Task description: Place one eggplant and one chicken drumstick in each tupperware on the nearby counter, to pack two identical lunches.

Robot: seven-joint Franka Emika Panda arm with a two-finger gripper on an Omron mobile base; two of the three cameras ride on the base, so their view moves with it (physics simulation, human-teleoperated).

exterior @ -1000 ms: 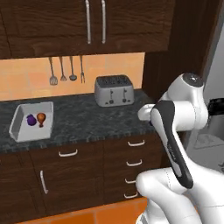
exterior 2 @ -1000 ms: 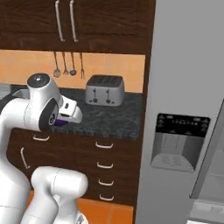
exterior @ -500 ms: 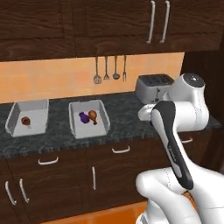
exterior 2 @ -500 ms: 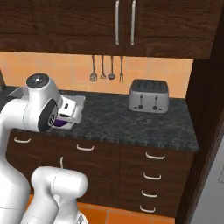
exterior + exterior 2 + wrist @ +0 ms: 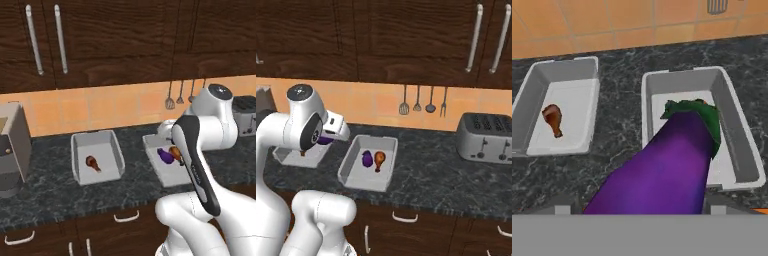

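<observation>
My gripper [image 5: 652, 200] is shut on a big purple eggplant [image 5: 662, 165] with a green cap, which hides the finger tips. In the right base view the gripper [image 5: 336, 132] hangs above the counter [image 5: 446, 175], with the held eggplant [image 5: 326, 140] showing under it. Two grey tupperwares stand side by side. The left tupperware [image 5: 76, 157] holds one chicken drumstick [image 5: 92, 163]. The right tupperware [image 5: 351, 167] holds an eggplant [image 5: 367, 158] and a drumstick [image 5: 379, 160]. In the hand view the held eggplant points over the right tupperware [image 5: 734, 135]; the left tupperware [image 5: 532, 95] shows its drumstick [image 5: 553, 119].
A silver toaster [image 5: 487, 137] stands at the counter's right. Kitchen utensils [image 5: 417, 100] hang on the orange tiled wall. A grey appliance [image 5: 11, 150] sits at the far left. Dark wall cabinets [image 5: 100, 40] hang above, drawers with silver handles [image 5: 405, 218] below.
The base has driven left along the counter, so the whole scene slid right: the toaster went to the right edge and both tupperwares came to the centre. The eggplant stays gripped.
</observation>
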